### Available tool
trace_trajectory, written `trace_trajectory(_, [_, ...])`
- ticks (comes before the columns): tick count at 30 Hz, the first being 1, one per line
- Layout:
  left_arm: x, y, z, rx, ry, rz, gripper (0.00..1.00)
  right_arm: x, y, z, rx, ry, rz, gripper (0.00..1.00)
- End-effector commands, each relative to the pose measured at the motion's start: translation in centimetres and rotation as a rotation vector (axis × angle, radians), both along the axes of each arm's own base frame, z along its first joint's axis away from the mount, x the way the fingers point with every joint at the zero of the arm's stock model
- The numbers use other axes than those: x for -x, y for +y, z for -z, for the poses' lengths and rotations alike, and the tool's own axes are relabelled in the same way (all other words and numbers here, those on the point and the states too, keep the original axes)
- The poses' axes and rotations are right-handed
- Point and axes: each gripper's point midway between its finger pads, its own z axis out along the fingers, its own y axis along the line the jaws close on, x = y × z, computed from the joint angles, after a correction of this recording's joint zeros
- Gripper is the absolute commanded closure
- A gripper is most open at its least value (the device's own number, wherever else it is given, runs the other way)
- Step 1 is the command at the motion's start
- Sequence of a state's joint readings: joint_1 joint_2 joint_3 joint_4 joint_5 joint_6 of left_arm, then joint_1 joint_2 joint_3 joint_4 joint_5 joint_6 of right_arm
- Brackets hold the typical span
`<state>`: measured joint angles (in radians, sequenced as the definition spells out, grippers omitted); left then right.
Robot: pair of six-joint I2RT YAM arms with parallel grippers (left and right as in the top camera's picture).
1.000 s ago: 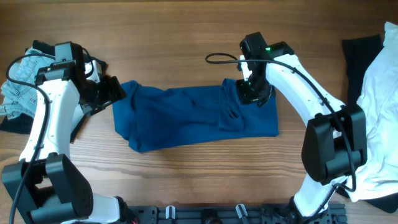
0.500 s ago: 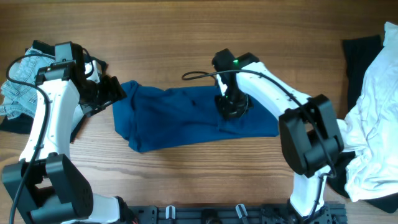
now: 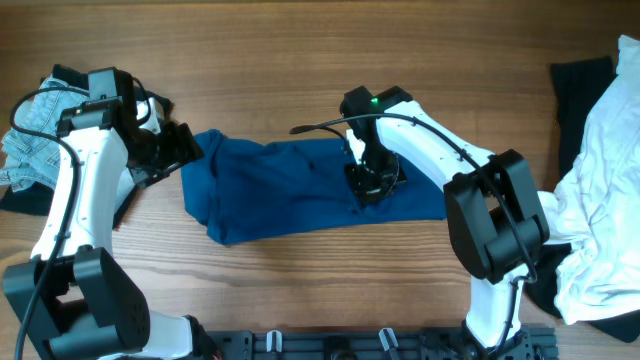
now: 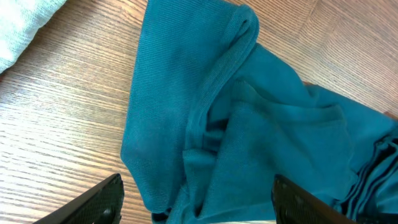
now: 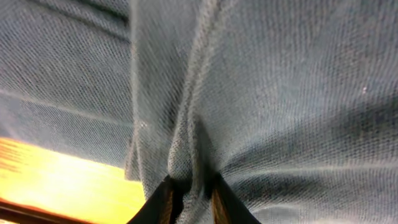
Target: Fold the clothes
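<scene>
Pinching a raised ridge of the blue shirt [image 3: 280,190], the right end effector [image 3: 368,182] sits on the garment's 3 o'clock half, clenched on cloth. Its wrist view shows two dark fingertips [image 5: 155,205] nipped close w/ a fold of knit squeezed btwn them. Shirt lies across the desk [image 3: 300,50] ctr, long axis 9-to-3 o'clock, rumpled, w/ creases running in under the grip.

Left end effector [image 3: 175,148] hangs at the shirt's 9 o'clock end, released, jaws wide, nothing held. In its wrist view the shirt's folded edge & a ribbed strip lie ahead of the spread fingers [image 4: 93,199], w/ bare wood toward 9 o'clock.

Pale denim shorts [image 3: 30,140] are bunched at the desk's 9 o'clock edge, behind the left arm, apart from the shirt. White garment [image 3: 610,170] is heaped at the 3 o'clock edge. Black garment [image 3: 580,85] lies just beside it at approx 2 o'clock, partly under the white. Both are well apart from the shirt.
</scene>
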<state>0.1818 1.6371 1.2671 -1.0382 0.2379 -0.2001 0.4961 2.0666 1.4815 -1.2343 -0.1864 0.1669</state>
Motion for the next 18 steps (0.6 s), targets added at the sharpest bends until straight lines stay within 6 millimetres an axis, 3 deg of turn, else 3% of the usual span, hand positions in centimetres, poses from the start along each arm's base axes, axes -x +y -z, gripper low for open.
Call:
trace_trajectory(1, [0.0, -0.2, -0.2, 0.010, -0.005, 0.009, 0.24, 1.1, 0.9, 0.3, -0.062, 0.059, -0.045, 0.80])
trace_trajectory(3, [0.0, -0.2, -0.1, 0.010, -0.004, 0.009, 0.24, 1.2, 1.1, 0.3, -0.075, 0.063, -0.052, 0.79])
trace_trajectory(8, [0.2, -0.3, -0.1, 0.013, 0.008, 0.009, 0.12, 0.7, 1.0, 0.0, -0.069, 0.049, -0.043, 0.73])
trace_trajectory(13, [0.7, -0.4, 0.2, 0.011, 0.019, 0.041, 0.11, -2.4, 1.1, -3.7, -0.088, -0.091, -0.035, 0.58])
trace_trajectory(14, [0.7, -0.4, 0.6, 0.008, 0.013, 0.064, 0.11, -3.2, 1.1, -4.6, -0.102, -0.122, -0.026, 0.30])
trace_trajectory(16, [0.7, -0.5, 1.5, 0.002, 0.000, 0.096, 0.11, -4.5, 0.9, -6.2, -0.123, -0.167, -0.005, 0.04])
trace_trajectory(18, [0.7, -0.7, 2.8, -0.016, -0.028, 0.184, 0.11, -5.0, 0.4, -6.7, -0.120, -0.176, 0.046, 0.00])
